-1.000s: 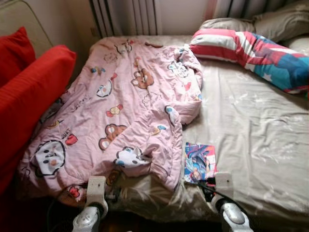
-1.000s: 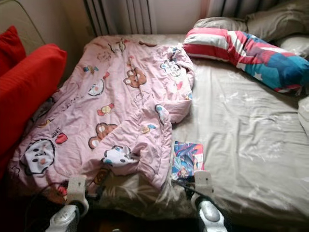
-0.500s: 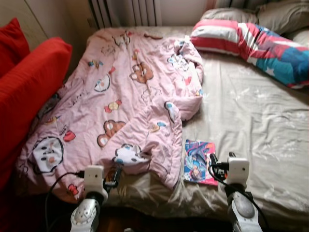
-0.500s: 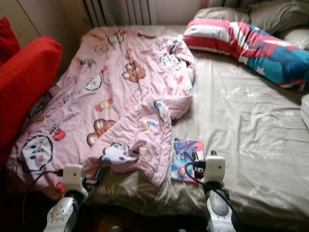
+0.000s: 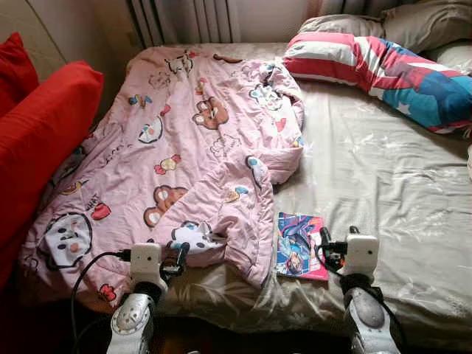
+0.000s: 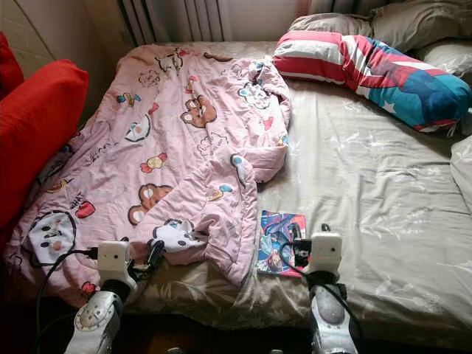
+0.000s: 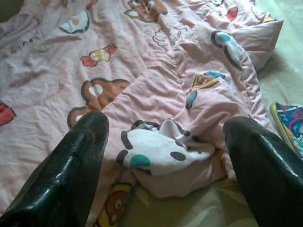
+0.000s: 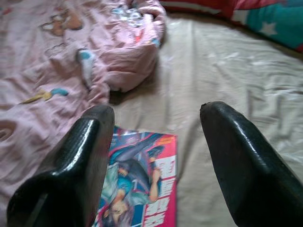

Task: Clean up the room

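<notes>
A pink cartoon-print blanket (image 5: pixel 184 140) lies crumpled over the left half of the bed. A colourful comic book (image 5: pixel 301 245) lies flat on the beige sheet (image 5: pixel 383 177) near the bed's front edge, just right of the blanket's corner. My left gripper (image 5: pixel 177 258) hovers open over the blanket's front hem (image 7: pixel 165 151). Beside the book's right edge, my right gripper (image 5: pixel 333 247) stands open above the sheet. In the right wrist view the book (image 8: pixel 142 189) lies between the two fingers.
A striped red, white and blue pillow (image 5: pixel 383 70) and grey pillows (image 5: pixel 413 18) lie at the bed's head. Red cushions (image 5: pixel 37 140) stand along the left. Grey curtains hang at the back wall.
The camera has shifted a little. Both arms have come up and forward over the bed's front edge; the right gripper now stands by the book.
</notes>
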Robot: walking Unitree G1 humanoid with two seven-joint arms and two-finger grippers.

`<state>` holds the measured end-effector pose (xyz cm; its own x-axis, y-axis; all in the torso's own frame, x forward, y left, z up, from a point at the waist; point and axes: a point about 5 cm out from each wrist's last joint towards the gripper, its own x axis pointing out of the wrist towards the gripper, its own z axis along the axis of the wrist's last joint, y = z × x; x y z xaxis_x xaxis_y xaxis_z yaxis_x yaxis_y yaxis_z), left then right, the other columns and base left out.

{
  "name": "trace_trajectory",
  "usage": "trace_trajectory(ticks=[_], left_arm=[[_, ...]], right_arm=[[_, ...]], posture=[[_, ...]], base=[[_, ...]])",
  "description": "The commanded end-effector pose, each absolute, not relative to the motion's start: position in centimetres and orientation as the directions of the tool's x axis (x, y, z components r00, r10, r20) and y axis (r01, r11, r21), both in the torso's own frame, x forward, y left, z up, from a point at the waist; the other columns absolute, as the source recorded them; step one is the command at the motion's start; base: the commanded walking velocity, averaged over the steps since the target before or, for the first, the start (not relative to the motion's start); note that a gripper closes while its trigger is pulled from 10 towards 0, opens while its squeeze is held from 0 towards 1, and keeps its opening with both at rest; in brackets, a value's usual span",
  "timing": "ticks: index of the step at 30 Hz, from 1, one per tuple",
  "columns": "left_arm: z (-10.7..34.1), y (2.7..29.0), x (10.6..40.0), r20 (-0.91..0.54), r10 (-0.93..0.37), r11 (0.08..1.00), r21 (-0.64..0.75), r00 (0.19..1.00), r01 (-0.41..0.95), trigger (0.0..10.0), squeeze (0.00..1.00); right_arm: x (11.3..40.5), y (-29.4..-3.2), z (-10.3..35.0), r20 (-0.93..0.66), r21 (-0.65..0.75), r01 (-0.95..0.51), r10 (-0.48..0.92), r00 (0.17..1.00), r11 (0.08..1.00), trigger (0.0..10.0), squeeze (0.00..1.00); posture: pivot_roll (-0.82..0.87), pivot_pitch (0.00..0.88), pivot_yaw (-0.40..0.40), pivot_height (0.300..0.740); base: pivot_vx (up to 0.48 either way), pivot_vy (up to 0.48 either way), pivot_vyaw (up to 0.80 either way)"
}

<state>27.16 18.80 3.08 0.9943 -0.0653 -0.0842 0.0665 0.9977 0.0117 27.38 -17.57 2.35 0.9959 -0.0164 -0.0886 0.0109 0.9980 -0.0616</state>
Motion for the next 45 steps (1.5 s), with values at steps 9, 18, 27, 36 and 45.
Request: trace_trajectory(ticks=[9,18,27,36,45], left_arm=[[3.1,18.9,26.9,-0.093,-0.063,0.998,0.002,0.994,0.063,10.0,0.0],[3.3,19.4,26.8,-0.09,-0.05,0.999,-0.001,0.995,0.05,10.0,0.0],[3.5,19.5,26.9,-0.089,-0.049,0.999,-0.002,0.995,0.049,10.0,0.0],[3.8,19.1,27.2,-0.094,-0.077,0.997,-0.003,0.993,0.077,10.0,0.0],[3.9,19.0,27.2,-0.093,-0.075,0.997,-0.008,0.993,0.075,10.0,0.0]], right_arm=[[27.6,-18.2,3.1,-0.059,-0.002,0.079,-0.079,0.995,0.997,10.0,0.0],[28.1,-18.2,3.0,-0.095,0.022,0.128,-0.125,0.988,0.992,10.0,0.0],[28.1,-18.1,3.0,-0.087,0.032,0.123,-0.12,0.989,0.992,10.0,0.0],[28.4,-17.2,2.8,-0.112,0.072,0.083,-0.075,0.991,0.994,10.0,0.0],[28.4,-16.9,2.6,-0.12,0.068,0.041,-0.033,0.992,0.997,10.0,0.0]], posture=[[-0.1,0.149,0.081,0.657],[-0.09,0.179,0.083,0.643],[-0.08,0.189,0.084,0.628],[-0.08,0.199,0.085,0.628],[-0.07,0.207,0.082,0.628]], base=[[0.0,0.0,0.0],[0.0,0.0,0.0],[0.0,0.0,0.0],[0.0,0.0,0.0],[0.0,0.0,0.0]])
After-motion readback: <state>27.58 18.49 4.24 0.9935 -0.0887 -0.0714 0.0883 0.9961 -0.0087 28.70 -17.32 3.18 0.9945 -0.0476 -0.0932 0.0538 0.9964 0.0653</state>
